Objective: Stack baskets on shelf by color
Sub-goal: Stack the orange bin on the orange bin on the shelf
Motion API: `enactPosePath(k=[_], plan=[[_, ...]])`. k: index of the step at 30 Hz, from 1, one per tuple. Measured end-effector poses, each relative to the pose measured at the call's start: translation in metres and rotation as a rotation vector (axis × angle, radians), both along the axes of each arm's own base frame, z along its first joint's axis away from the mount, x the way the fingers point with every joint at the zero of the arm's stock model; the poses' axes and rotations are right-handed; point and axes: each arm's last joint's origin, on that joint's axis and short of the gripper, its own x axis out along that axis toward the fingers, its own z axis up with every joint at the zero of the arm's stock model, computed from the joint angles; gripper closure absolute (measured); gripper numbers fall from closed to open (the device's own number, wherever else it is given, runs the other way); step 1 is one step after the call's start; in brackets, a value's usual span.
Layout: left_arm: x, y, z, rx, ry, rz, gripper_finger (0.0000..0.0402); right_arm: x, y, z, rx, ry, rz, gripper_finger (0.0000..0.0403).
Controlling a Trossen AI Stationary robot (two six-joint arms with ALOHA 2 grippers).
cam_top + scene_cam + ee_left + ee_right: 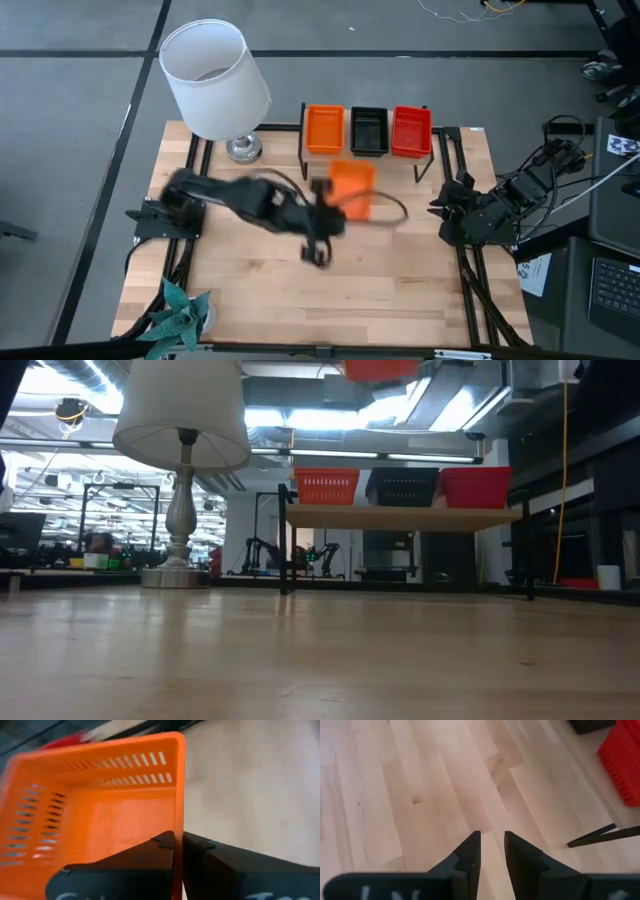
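Left gripper [177, 845] fingers pinch orange basket [352, 187] wall, lifted near shelf [437, 150]; thin-edge grip may slip. Right gripper [492, 850] narrow, empty.

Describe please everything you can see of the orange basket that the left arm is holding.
The orange basket is a small, shallow rectangular tray that looks like plastic, with rows of slots in its walls and a plain floor. It is empty. The left gripper is shut on one wall, with one of the fingers inside the basket and the other outside. The basket is lifted clear of the table, in front of the shelf, near the orange basket already standing there.
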Motion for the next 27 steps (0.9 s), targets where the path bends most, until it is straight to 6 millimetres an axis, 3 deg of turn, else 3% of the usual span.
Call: enactPosePath(k=[3,7,13,17,22,27], plan=[[-0.025,0.033,0.017,0.095,0.019,0.139,0.0401,0.000,0.001,-0.001,0.027,0.022,0.015,0.0317],[-0.045,0.081,0.025,0.146,0.099,0.283,0.0401,0.002,0.003,-0.006,0.027,0.042,0.017,0.0317],[-0.049,0.157,0.025,0.091,0.192,0.228,0.0401,0.008,0.007,-0.017,0.030,0.041,0.017,0.0317],[-0.050,0.206,0.013,0.009,0.207,0.216,0.0401,0.010,0.010,-0.026,0.059,0.042,0.003,0.0317],[-0.047,0.243,-0.003,-0.104,0.141,0.136,0.0401,0.010,0.012,-0.036,0.108,0.087,-0.008,0.0317],[-0.036,0.261,-0.027,-0.103,0.106,0.096,0.0401,0.009,0.013,-0.038,0.166,0.118,-0.021,0.0317]])
